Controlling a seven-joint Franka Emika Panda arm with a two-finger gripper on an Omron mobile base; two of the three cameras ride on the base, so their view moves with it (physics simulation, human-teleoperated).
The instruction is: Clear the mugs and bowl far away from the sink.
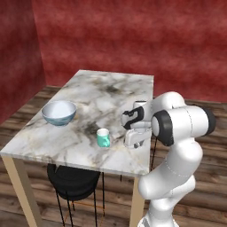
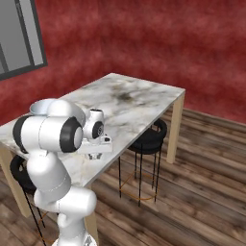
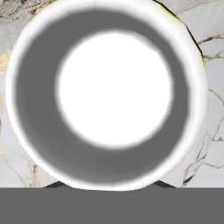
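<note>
A: Gripper [image 1: 134, 142] is low over the near edge of the table [image 1: 116, 91], and the hand view looks straight down into a white mug [image 3: 107, 94], directly beneath it, upright

B: Gripping it?

A: Can't tell, the fingers are hidden behind the rim

B: The others?

A: Teal mug [image 1: 103, 138] stands just beside the gripper on its left; the bowl [image 1: 59, 112] well beyond that, same side

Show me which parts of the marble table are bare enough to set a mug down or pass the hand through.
The far half of the table, toward the red wall, is bare. So is the strip between the bowl and the teal mug. It is crowded at the near right edge, where the hand hangs low over a white mug beside the teal one.
</note>
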